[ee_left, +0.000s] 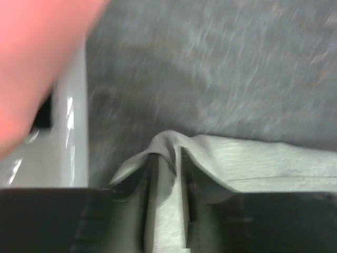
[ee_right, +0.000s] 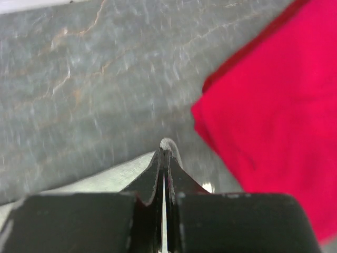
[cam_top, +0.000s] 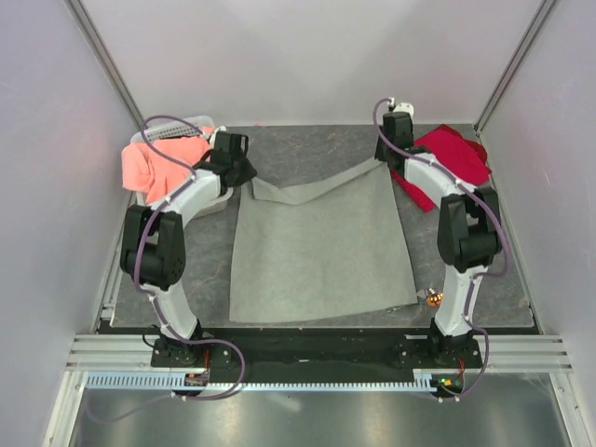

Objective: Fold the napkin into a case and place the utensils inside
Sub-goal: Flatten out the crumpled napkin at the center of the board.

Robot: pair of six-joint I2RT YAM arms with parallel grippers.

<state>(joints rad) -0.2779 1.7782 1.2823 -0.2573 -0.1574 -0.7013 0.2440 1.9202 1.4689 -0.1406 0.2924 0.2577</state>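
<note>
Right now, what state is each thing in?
napkin, spread out, not yet folded
left end effector, open around napkin corner
right end effector, shut on napkin corner
utensils, on table, outside napkin
red cloth, bunched on table
salmon-orange cloth, heaped over white bin

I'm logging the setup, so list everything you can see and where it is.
napkin: one, grey-green, spread mid-mat
red cloth: one, red, far right
orange cloth: one, salmon, on bin, far left
bin: one, pale, far left
utensils: count unclear, silvery with orange end, off napkin's near right corner
mat: one, dark grey, under napkin
left end effector: one, black, jaws parted over napkin's far left corner
right end effector: one, black, shut on napkin's far right corner
</note>
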